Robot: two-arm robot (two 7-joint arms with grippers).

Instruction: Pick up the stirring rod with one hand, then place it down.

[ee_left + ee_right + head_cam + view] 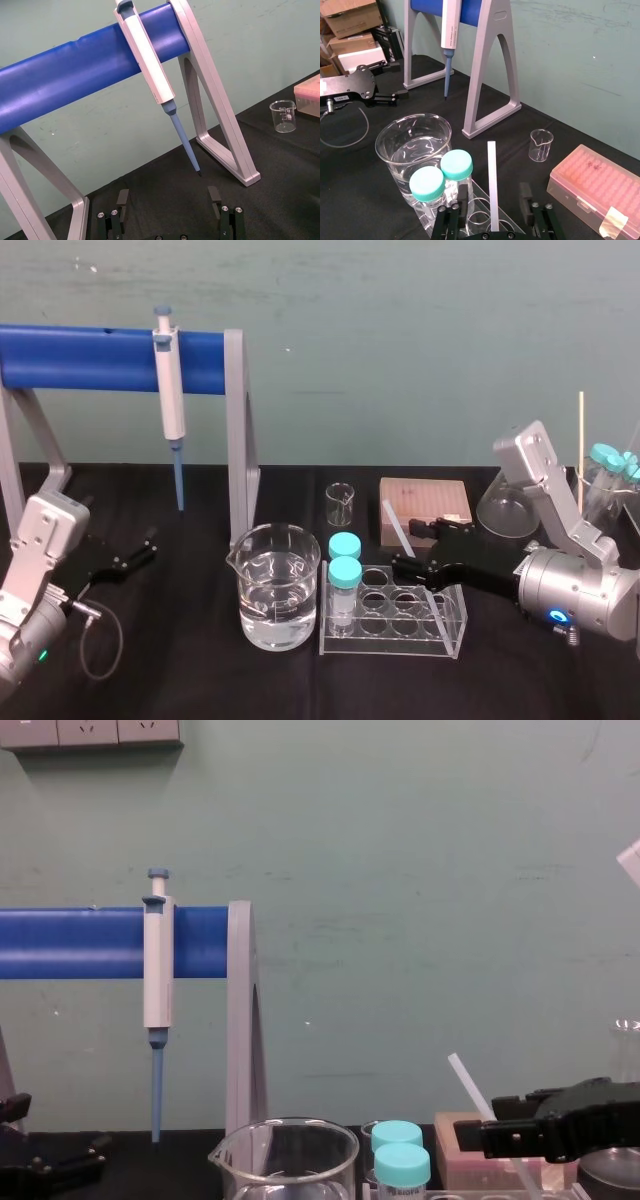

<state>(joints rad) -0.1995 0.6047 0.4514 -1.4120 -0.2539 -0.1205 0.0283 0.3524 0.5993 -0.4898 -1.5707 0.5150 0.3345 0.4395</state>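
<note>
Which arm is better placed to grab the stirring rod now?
Right: the right tool sits open astride the stirring rod at the tube rack; the left tool is far off by the pipette stand.

Bare table point(180, 640) left of beaker point(278, 585)

black tabletop point(200, 680). left rear: grey-legged stand point(236, 430) with a blue crossbar. a white pipette point(170, 400) hangs upright from the bar, its blue tip clear of the tabletop. centre: large glass beaker point(278, 585), part full of clear liquid. just beside it, a clear tube rack point(400, 645), with two teal-capped tubes point(345, 575) at the beaker end. behind the rack: small empty beaker point(340, 504), pink tip box point(425, 498). toward the right edge: conical flask point(505, 505).
</note>
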